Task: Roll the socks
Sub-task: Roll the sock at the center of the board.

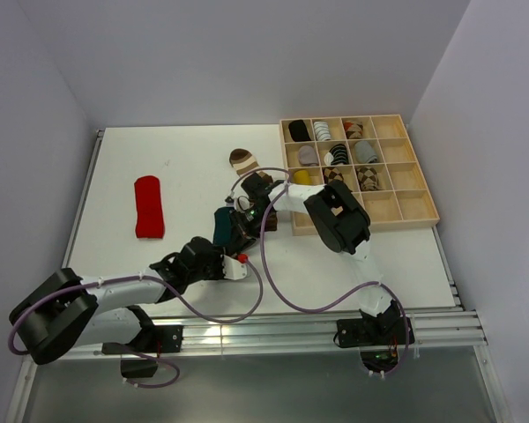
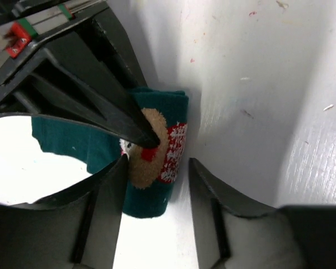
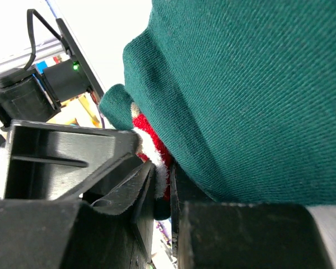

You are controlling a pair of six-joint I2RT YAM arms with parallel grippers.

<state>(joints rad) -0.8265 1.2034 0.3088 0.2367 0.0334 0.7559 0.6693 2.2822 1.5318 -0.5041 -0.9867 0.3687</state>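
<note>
Where your two claws meet, a little near of the middle of the white table [image 1: 185, 159], the dark teal sock [image 2: 162, 109] lies folded over on itself. Its white-and-red figure (with a tan patch beside it) faces up toward the left wrist camera.

Your right gripper [image 3: 163, 179] is closed down on the sock, pinching the fabric right at the figure. In the right wrist view the teal cloth fills most of the frame, and a bit of red and white shows at the pinch. From the left wrist you can see those black fingers coming in from the upper left and meeting on the fold.

Your left gripper [image 2: 157, 182] stands wide apart and holds nothing, with one finger on each side of the folded sock. One finger [image 2: 109, 196] touches the sock's edge, and the other sits just beside it with a sliver of table between.

Further out, the plain red sock [image 1: 148, 207] lies flat well to the left, stretched from near to far. The brown-and-cream striped sock [image 1: 242, 160] lies on the far side of the claws, just left of the wooden compartment tray [image 1: 414, 204]. The tray sits at the far right of the table, and rolled sock bundles [image 1: 322, 130] fill several of its left and middle compartments (black, yellow, grey and patterned ones among them).
</note>
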